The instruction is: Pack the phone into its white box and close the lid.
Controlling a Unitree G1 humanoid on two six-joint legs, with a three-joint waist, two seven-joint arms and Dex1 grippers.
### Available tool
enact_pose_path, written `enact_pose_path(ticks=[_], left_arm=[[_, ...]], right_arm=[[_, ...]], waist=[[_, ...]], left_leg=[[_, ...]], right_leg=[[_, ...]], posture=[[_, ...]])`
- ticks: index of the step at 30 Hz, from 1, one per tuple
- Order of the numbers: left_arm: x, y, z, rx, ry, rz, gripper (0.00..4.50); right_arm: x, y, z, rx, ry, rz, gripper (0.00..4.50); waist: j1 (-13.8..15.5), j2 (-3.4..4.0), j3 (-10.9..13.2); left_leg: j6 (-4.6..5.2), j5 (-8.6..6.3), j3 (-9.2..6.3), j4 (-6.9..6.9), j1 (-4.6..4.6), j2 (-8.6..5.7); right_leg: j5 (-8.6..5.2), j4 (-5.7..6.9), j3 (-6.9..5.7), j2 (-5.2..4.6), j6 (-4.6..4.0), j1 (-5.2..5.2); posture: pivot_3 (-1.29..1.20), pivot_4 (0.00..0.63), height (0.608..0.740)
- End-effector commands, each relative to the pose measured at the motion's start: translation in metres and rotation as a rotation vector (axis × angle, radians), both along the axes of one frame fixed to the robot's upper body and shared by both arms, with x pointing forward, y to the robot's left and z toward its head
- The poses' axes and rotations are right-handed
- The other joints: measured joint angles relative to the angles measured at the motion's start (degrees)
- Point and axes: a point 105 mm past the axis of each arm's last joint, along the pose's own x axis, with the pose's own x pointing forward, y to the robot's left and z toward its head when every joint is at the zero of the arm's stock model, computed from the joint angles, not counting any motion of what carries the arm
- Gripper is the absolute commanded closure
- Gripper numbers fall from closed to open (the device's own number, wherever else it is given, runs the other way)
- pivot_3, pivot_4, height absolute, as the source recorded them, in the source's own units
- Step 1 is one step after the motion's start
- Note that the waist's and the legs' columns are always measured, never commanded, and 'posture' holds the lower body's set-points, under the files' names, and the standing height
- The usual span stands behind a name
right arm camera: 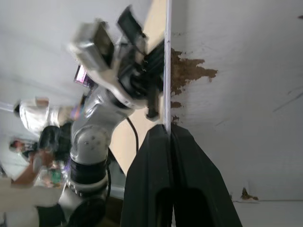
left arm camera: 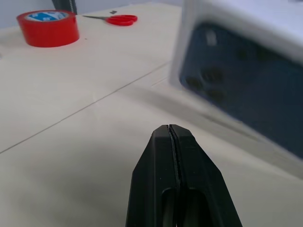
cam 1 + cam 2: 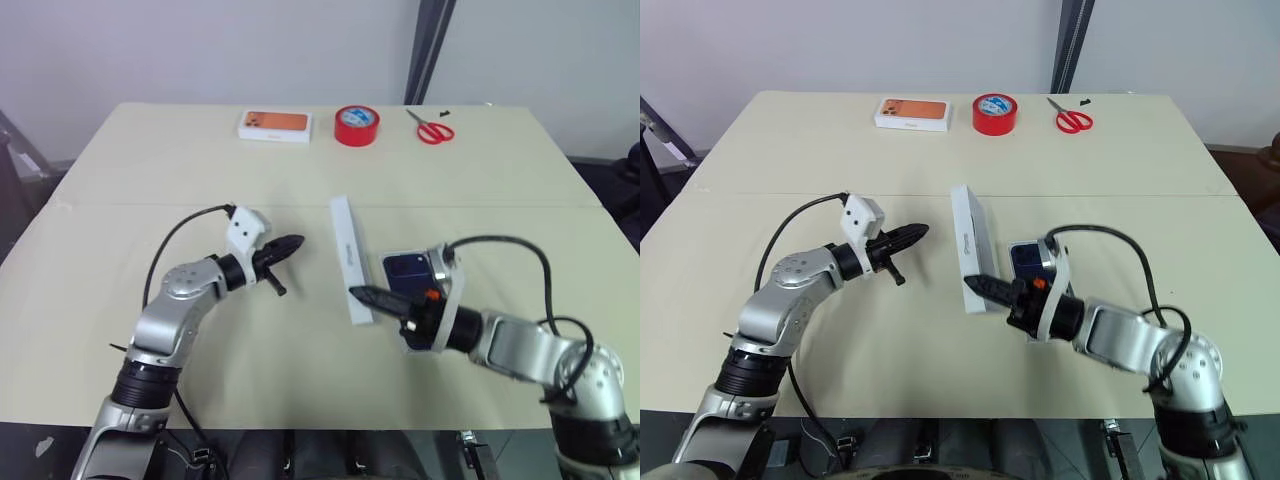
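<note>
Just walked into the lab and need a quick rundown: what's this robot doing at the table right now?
The humanoid robot is packing a phone. Its right gripper, jaws shut, pinches the edge of the white rectangular lid, printed with a dark blue phone and tipped up on edge. The dark navy-blue phone lies just beside it, so nothing is closed yet. The left gripper, jaws shut on nothing, points toward the lid. Along the beige table's far edge: an orange-printed box, red tape roll, red scissors.

no legible text, small grey marking on the white box (image 3: 970,245) side too small to read
</note>
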Motion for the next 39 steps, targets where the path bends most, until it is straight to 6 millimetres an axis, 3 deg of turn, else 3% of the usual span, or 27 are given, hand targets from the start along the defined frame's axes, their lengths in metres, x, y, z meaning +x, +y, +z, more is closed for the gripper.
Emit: enact_pose_path(ticks=[1,2,8,13,18,21,25,27,31,35,39], left_arm=[[-0.010,-0.029,0.005,0.031,-0.061,-0.118,4.50],[-0.012,-0.035,0.004,0.033,-0.054,-0.140,4.50],[-0.021,-0.076,0.000,0.017,-0.018,-0.283,4.50],[-0.028,-0.100,-0.002,0.031,-0.007,-0.369,4.50],[-0.030,-0.107,0.002,0.007,-0.016,-0.371,4.50],[-0.024,-0.097,0.013,-0.063,-0.003,-0.314,4.50],[-0.015,-0.076,0.024,-0.130,0.019,-0.213,4.50],[-0.011,-0.064,0.026,-0.135,0.031,-0.158,4.50],[-0.006,-0.044,0.010,-0.024,0.088,-0.070,4.50],[-0.011,-0.053,-0.018,0.157,0.115,-0.120,4.50],[-0.012,-0.069,-0.028,0.220,0.124,-0.170,4.50]], right_arm=[[-0.001,-0.013,0.003,-0.038,-0.012,-0.012,3.89],[0.001,-0.017,0.005,-0.049,-0.023,-0.010,3.58],[0.019,-0.043,0.039,-0.275,-0.151,0.071,0.52],[0.031,-0.064,0.055,-0.518,-0.187,0.033,0.52],[0.047,-0.085,0.049,-0.742,-0.246,-0.027,0.52],[0.055,-0.094,0.047,-0.850,-0.302,-0.047,1.41],[0.063,-0.100,0.051,-1.000,-0.418,-0.027,3.57],[0.066,-0.102,0.053,-1.111,-0.513,0.001,4.44],[0.071,-0.105,0.046,-1.337,-0.716,0.109,4.44],[0.073,-0.103,0.025,-1.409,-0.746,0.211,4.44],[0.074,-0.097,0.016,-1.415,-0.761,0.250,4.44]], waist=[[-0.1,-0.01,0.0],[-0.1,-0.01,0.0],[0.0,0.14,0.0],[0.1,0.12,0.0],[0.1,0.12,0.0],[0.1,0.13,0.0],[0.0,0.15,0.0],[0.1,0.16,0.0],[0.1,0.17,0.0],[0.2,0.17,0.0],[0.3,0.17,0.0]], left_leg=[[0.02,-0.01,0.00,0.03,0.05,0.00],[0.04,-0.02,0.00,0.05,0.10,0.00],[0.08,-0.05,0.01,0.09,0.17,0.01],[0.16,-0.09,-0.06,0.09,0.12,0.02],[0.18,-0.10,-0.05,0.10,0.10,0.02],[0.18,-0.11,-0.05,0.10,0.11,0.02],[0.18,-0.11,-0.06,0.10,0.10,0.02],[0.18,-0.11,-0.07,0.10,0.11,0.02],[0.17,-0.11,-0.07,0.10,0.11,0.02],[0.16,-0.11,-0.07,0.10,0.11,-0.01],[0.15,-0.11,-0.07,0.10,0.10,-0.02]], right_leg=[[0.00,-0.03,0.00,0.00,0.00,0.08],[0.00,-0.05,0.00,0.00,0.00,0.17],[0.00,-0.05,0.00,0.02,-0.01,0.21],[-0.01,-0.22,-0.08,0.02,0.00,0.28],[-0.01,-0.36,-0.08,0.00,0.00,0.34],[-0.01,-0.36,-0.07,0.00,0.00,0.34],[0.00,-0.36,-0.08,0.00,0.00,0.32],[0.00,-0.36,-0.08,0.00,0.00,0.32],[0.00,-0.38,-0.08,0.00,0.01,0.32],[0.00,-0.39,-0.08,-0.04,0.00,0.33],[0.00,-0.39,-0.08,-0.07,0.00,0.32]], posture=[[0.00,0.150,0.725],[0.00,0.150,0.725],[0.00,0.150,0.725],[0.00,0.150,0.725],[0.00,0.150,0.725],[0.00,0.150,0.725],[0.00,0.150,0.725],[0.00,0.150,0.725],[0.00,0.150,0.725],[0.00,0.150,0.725],[0.00,0.150,0.725]])
